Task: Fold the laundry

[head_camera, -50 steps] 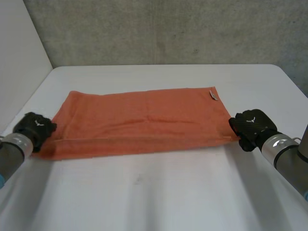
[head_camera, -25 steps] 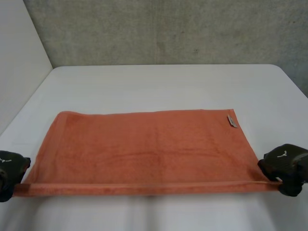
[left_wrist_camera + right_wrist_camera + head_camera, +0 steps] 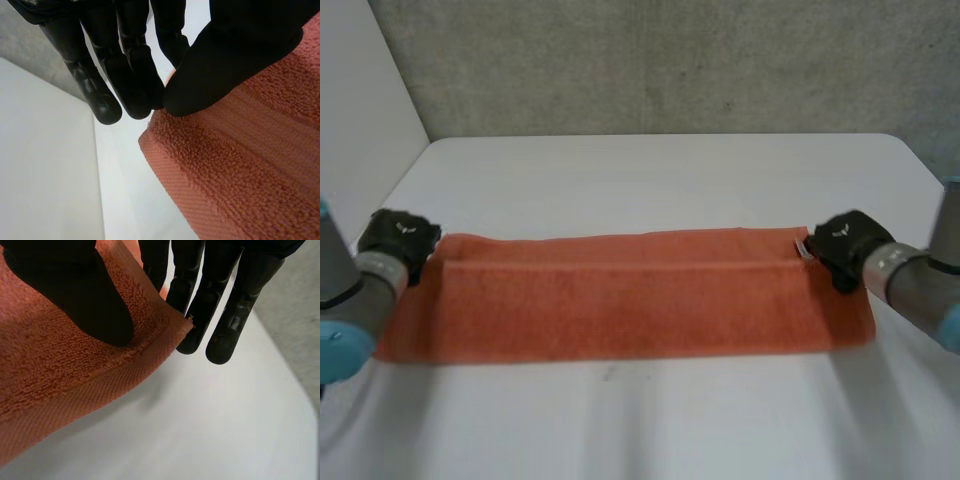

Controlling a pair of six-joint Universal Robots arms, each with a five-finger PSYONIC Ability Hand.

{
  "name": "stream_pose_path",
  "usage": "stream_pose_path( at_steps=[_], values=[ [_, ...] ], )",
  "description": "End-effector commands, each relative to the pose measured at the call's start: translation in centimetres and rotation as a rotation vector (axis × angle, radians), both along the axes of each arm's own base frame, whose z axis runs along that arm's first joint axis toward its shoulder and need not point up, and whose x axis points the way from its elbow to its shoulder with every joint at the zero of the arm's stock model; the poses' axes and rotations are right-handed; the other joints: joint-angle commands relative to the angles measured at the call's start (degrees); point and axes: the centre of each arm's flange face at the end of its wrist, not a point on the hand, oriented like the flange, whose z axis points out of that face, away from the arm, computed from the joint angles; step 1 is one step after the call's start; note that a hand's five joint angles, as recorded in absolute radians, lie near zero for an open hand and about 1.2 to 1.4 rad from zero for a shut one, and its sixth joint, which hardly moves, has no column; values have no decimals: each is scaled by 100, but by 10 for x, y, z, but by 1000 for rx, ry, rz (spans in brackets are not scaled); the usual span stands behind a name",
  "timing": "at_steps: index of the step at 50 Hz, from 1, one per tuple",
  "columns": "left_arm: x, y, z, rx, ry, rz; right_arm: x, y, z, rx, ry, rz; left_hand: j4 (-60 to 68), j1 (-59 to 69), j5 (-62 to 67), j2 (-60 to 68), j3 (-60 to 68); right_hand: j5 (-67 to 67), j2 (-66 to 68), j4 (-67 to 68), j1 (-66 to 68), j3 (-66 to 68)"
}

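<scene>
Towel (image 3: 620,295): orange terry, being folded over toward the far edge across the middle of the table (image 3: 660,170), long side running left to right. A straight ridge runs along its length just inside the far edge. The near edge is the fold. A small label (image 3: 801,249) sits at the far right corner.

Left robot hand (image 3: 400,240): at the towel's far left corner. In the left wrist view the thumb lies on the top face of the towel (image 3: 250,170) and the fingers (image 3: 135,75) reach straight down past the edge, with the thumb tip meeting them right at the corner. The cloth appears to be pinched between thumb and fingers, though the contact itself is hidden under the thumb.

Right robot hand (image 3: 847,245): at the far right corner, just beside the label. In the right wrist view the thumb presses down on the pile near the woven hem, and the straight fingers (image 3: 192,300) pass under and beyond the corner tip. The corner is nipped between thumb and fingers, and its hem is raised slightly off the table (image 3: 200,430).

Arms: the left arm (image 3: 345,300) enters beside the towel's left end. The right arm (image 3: 920,290) enters beside its right end, passing close to the near right corner.

Surroundings: the white table shows bare on all sides of the towel. A grey wall (image 3: 650,60) stands behind the far edge of the table.
</scene>
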Motion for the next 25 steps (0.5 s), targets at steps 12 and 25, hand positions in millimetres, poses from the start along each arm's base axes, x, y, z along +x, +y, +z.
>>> stream_pose_path(
  at_steps=[12, 25],
  values=[
    [-21, -79, -38, -166, 14, -43, 34, -85, -40, -303, 20, 18, 1029, 1085, 1038, 1020, 1032, 1335, 1255, 1188, 2386, 1213],
    [-46, -81, -31, -333, 47, -124, 39, -94, -28, -366, -33, -25, -5971, -5915, -5962, -5980, -5968, -5665, -5745, -5812, -4614, -5787]
  ],
)
